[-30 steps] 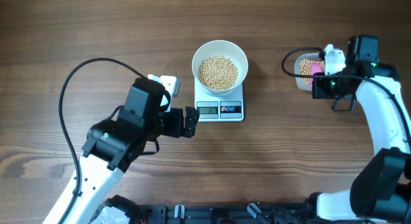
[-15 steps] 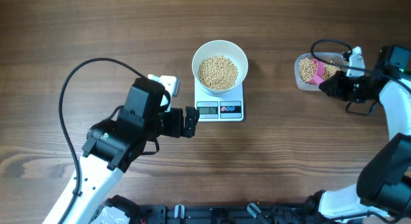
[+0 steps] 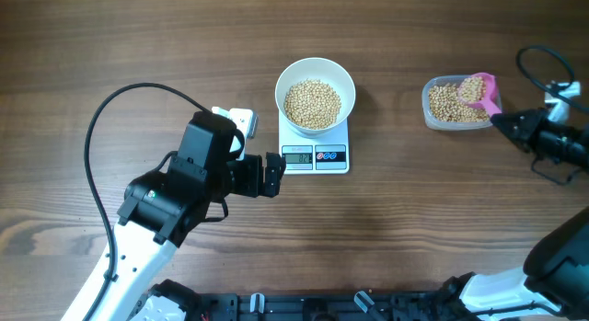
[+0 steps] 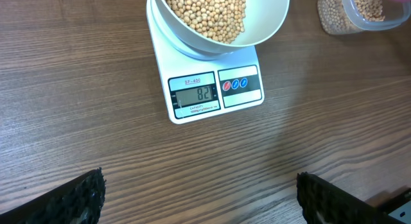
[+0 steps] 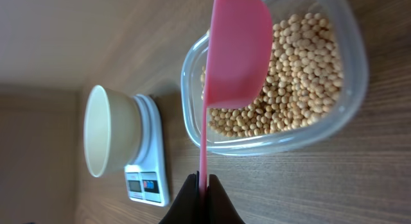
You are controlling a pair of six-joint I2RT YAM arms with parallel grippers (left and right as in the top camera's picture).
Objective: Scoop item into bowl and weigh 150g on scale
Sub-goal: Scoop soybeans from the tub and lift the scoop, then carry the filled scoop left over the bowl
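Observation:
The white bowl (image 3: 315,94) stands on the scale (image 3: 316,157) and holds a pile of beige beans (image 3: 312,103). In the left wrist view the scale (image 4: 215,89) reads 82 under the bowl (image 4: 218,22). My left gripper (image 3: 276,176) rests just left of the scale's display, open and empty (image 4: 202,205). My right gripper (image 3: 505,121) is shut on the thin handle of a pink scoop (image 3: 480,90), which hangs over the clear tub (image 3: 433,108) of beans. From the right wrist, the scoop (image 5: 237,47) sits above the tub's beans (image 5: 308,63), gripper (image 5: 203,185) pinching its handle.
A small white camera is mounted on the left arm, left of the scale. The left arm's black cable (image 3: 101,128) loops over the table at the left. The tub (image 5: 289,137) sits near the table's right edge.
My right arm has swung out to the right, carrying the pink scoop from the tub's left part to over its right end. The left arm has not moved.

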